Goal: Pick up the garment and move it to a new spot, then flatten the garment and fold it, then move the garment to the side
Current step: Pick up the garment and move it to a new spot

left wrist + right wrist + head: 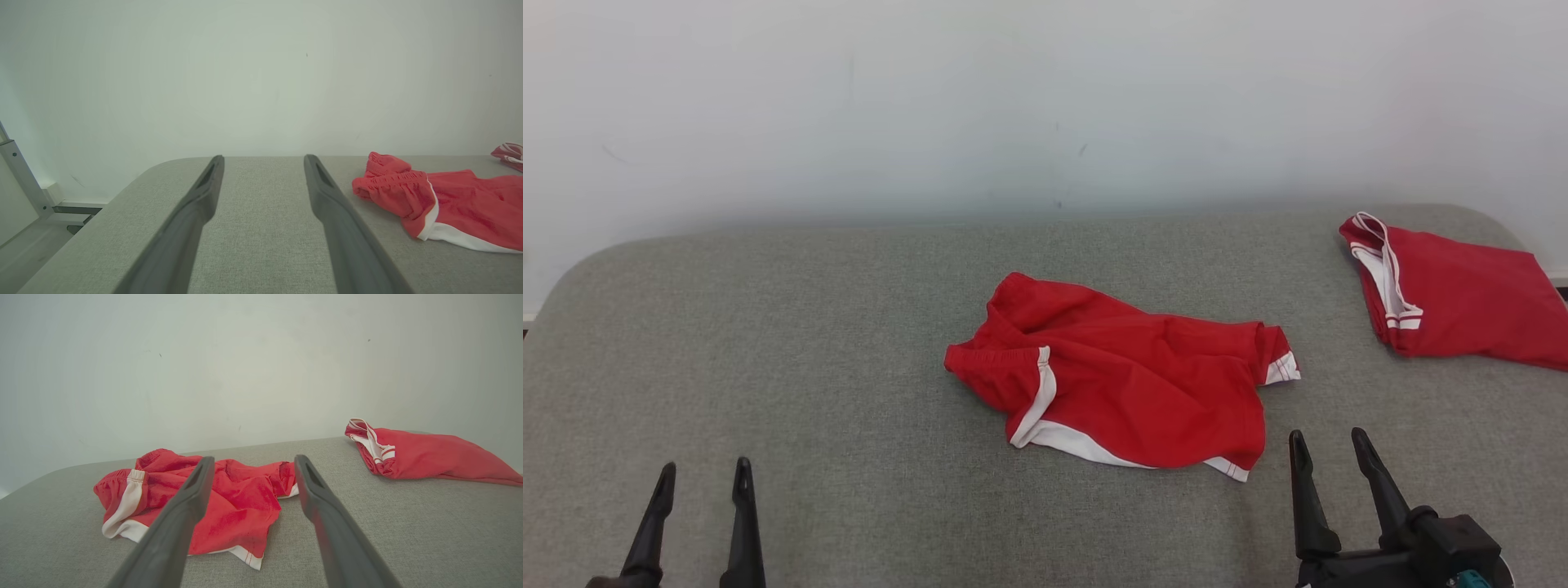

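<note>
Head cam looks down from above, facing wall [1045, 98]. Wrist cams sit low over table [768, 343], fwd-facing. All share garment [1119, 392].

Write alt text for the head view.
Crumpled red shorts with white trim lie in the middle of a grey fabric table; a folded red garment sits at its far right. The left pincer and right pincer stand open near the bottom edge, holding nothing.

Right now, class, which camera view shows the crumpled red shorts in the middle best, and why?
The head view: it looks down on the whole crumpled shorts, every edge visible. The left wrist view crops them at the frame edge; in the right wrist view the right gripper covers part.
</note>
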You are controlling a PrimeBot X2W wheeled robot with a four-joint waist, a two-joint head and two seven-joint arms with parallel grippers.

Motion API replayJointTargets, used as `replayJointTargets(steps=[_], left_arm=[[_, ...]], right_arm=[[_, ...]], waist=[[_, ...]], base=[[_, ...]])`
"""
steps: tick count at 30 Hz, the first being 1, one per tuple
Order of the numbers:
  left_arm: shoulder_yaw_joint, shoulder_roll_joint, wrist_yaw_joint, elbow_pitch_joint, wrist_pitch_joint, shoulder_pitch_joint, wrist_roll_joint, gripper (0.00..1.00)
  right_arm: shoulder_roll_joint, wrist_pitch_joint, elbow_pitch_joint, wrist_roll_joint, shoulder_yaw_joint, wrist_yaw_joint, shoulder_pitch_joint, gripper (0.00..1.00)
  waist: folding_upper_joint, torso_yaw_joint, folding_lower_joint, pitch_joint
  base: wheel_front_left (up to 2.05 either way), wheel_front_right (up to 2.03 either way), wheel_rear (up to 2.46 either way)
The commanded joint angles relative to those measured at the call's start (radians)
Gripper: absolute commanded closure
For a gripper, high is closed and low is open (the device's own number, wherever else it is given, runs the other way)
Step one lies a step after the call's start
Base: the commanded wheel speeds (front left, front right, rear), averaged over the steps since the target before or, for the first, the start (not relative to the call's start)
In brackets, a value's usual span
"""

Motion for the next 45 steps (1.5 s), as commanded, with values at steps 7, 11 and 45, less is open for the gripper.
replayJointTargets(steps=[7,11,45], left_arm=[[0.051,-0.052,-0.018,-0.011,-0.003,0.068,0.057,0.0],[0.059,-0.068,-0.034,-0.005,-0.003,0.075,0.086,0.0],[0.121,-0.132,-0.117,0.043,-0.003,0.054,0.174,0.0]], right_arm=[[0.003,-0.001,0.005,0.0,-0.005,-0.003,0.02,0.0],[0.003,-0.001,0.008,-0.003,-0.006,-0.003,0.021,0.0],[0.003,0.0,0.036,0.007,-0.003,-0.003,0.027,0.0]], waist=[[0.0,0.003,0.0001,-0.002],[0.0,0.004,0.0001,-0.001],[0.0,0.003,0.0001,0.004]], base=[[0.0,0.0,0.0],[0.0,0.0,0.0],[0.0,0.0,0.0]])
